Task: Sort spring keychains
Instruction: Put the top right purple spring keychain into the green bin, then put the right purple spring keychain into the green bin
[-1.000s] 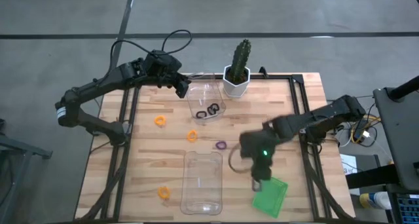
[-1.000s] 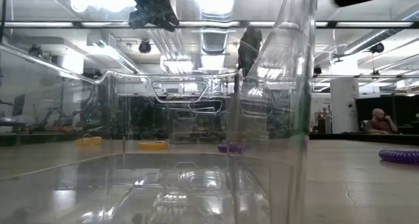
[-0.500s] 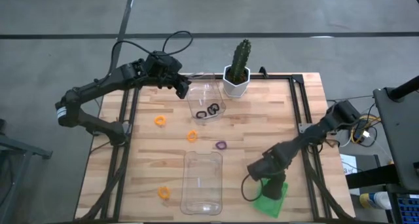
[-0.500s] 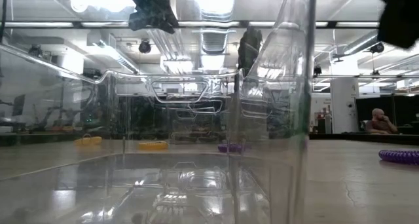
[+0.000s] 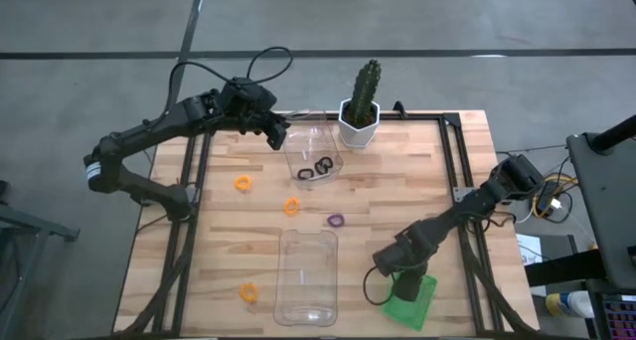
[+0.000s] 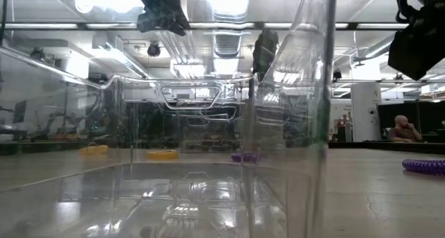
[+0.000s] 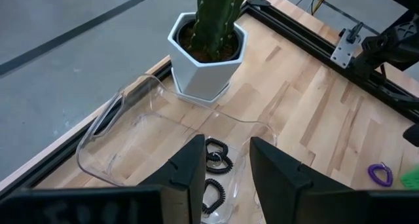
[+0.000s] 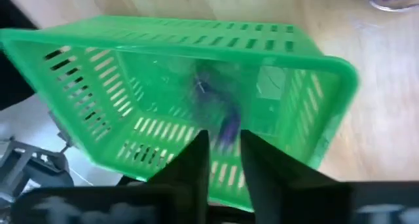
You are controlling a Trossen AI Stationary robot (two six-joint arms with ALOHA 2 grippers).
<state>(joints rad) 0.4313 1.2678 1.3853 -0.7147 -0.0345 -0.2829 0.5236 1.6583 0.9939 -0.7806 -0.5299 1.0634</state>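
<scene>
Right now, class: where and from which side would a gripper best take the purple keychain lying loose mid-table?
Probably from straight above, pinching one side of the purple keychain across its coil. It lies flat on the wood as a small open ring, clear of the clear tray, so a low side approach offers little to grip.

Two dark, slim jointed arms with black cables looping off them; left arm (image 5: 149, 136) bears a white band.

You have black spring keychains (image 5: 317, 169) lying close together at 12 o'clock — three orange ones at (image 5: 241, 183), (image 5: 291, 207) and (image 5: 248, 292) toward 9 and 7 o'clock — and a purple one (image 5: 336, 221) flat near centre.
</scene>
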